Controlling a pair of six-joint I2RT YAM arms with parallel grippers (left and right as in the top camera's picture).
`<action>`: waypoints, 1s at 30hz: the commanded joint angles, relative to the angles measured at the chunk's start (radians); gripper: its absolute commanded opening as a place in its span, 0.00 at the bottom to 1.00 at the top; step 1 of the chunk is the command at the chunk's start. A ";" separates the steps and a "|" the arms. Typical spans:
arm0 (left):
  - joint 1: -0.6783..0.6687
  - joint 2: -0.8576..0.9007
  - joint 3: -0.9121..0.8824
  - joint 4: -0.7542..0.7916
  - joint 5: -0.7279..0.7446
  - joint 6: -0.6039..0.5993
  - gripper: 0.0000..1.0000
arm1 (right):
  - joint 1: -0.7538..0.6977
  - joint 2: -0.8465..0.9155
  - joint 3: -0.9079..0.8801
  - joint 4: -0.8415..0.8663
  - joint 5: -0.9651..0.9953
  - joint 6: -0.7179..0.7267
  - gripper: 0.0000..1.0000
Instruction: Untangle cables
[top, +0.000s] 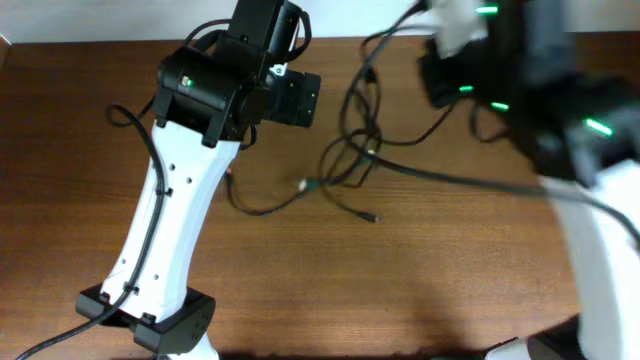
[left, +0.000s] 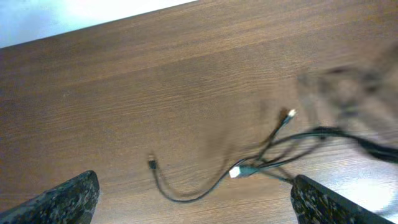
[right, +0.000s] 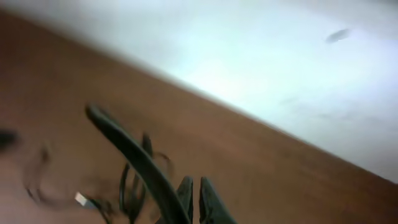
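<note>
Likely mid-pull on the tangle: the cables lie knotted on the table.
Your right pincer looks pinched on a strand, your left pincer gapes empty; next, pin the knot with it.

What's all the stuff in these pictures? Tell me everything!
table: one, brown wood, under everything
cables: a few, tangled so count unclear, thin black, mid-table toward the right
plug ends: at least three, two pale and one dark, on loose cable ends
left arm: one, white and black, left side
right arm: one, white and black, blurred, right side
left gripper: one, black, open above the table
right gripper: one, black, seems shut on the cables
</note>
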 joint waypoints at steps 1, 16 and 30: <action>0.000 -0.008 0.003 0.016 -0.007 0.005 0.99 | 0.000 -0.161 0.180 -0.022 0.010 0.161 0.04; -0.002 0.008 0.003 0.053 0.112 0.006 0.99 | 0.002 0.026 0.194 -0.173 0.092 0.210 0.04; -0.002 0.008 0.003 0.056 0.119 0.032 0.99 | 0.070 0.107 0.244 0.059 -0.107 0.270 0.04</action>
